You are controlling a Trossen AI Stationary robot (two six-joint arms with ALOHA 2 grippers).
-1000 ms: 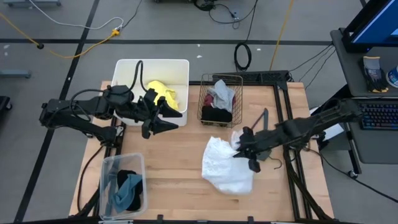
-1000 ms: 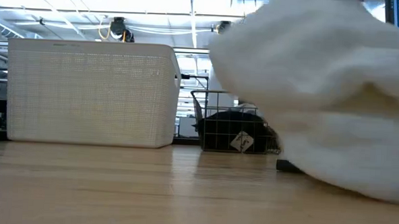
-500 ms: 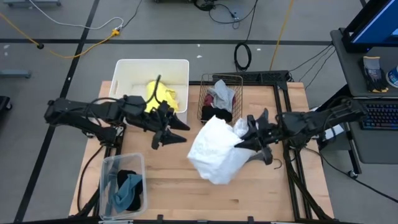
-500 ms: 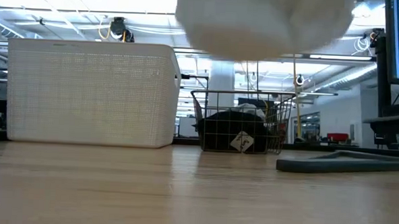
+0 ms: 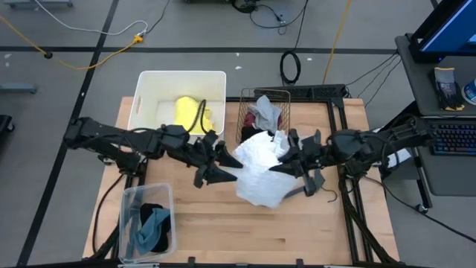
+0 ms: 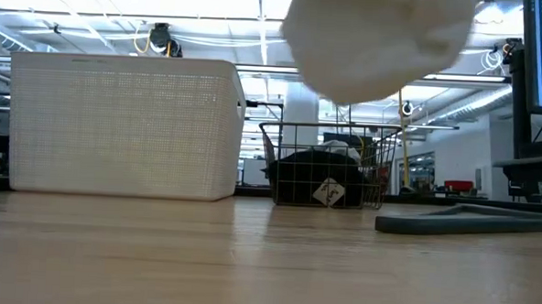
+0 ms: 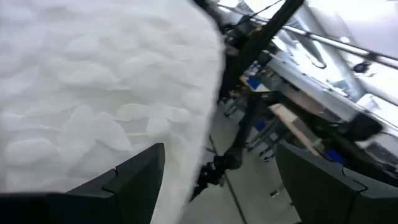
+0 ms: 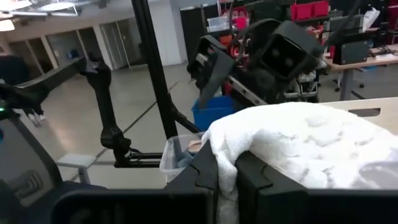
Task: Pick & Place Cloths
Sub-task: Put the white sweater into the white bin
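One large white lacy cloth (image 5: 260,170), hanging clear of the wooden table (image 5: 223,238) at mid-table, just in front of the wire basket (image 5: 262,119); in the low view its underside floats well above the tabletop. Held by: right gripper (image 5: 284,170), fingers pinched together on a fold at the cloth's right edge, so the rest drapes free. Left gripper (image 5: 227,165): fingers spread, tips at the cloth's left edge, apparently placed to take a second hold and share the load; not yet closed on it.

Other cloths, already stowed:
- yellow cloth (image 5: 191,112), in the white bin (image 5: 149,82).
- grey, maroon and black cloths (image 5: 262,115), in the wire basket.
- black and sage-green cloths (image 5: 152,223), in the clear tub (image 5: 125,197).

Also present: dark grey clothes hanger, flat on the table at right.
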